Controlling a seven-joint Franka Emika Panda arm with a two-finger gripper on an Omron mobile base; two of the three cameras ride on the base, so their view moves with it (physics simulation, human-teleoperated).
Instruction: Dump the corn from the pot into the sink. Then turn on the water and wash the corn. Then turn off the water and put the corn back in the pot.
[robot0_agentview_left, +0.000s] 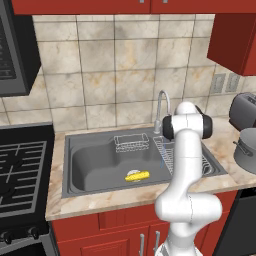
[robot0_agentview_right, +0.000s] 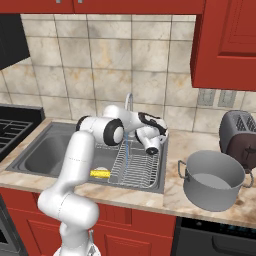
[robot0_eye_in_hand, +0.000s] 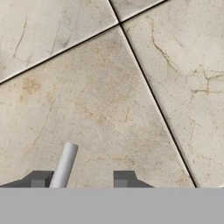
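Corn, a small yellow cob (robot0_agentview_left: 136, 175), lies on the floor of the dark grey rectangular sink (robot0_agentview_left: 90, 165) near the round drain, low centre of the left base view, so the dumping looks done; the squat grey metal pot (robot0_agentview_right: 214, 179) stands empty on the marble tabletop (robot0_agentview_right: 170, 192) at the right of the right base view. A thin stream seems to fall from the chrome gooseneck tap (robot0_agentview_left: 162, 104), so washing appears underway. The end effector (robot0_eye_in_hand: 82, 178) faces the tiled wall, its tips apart beside a slim pale lever (robot0_eye_in_hand: 64, 164) and clamped on nothing; shutting off the water and returning the cob remain.
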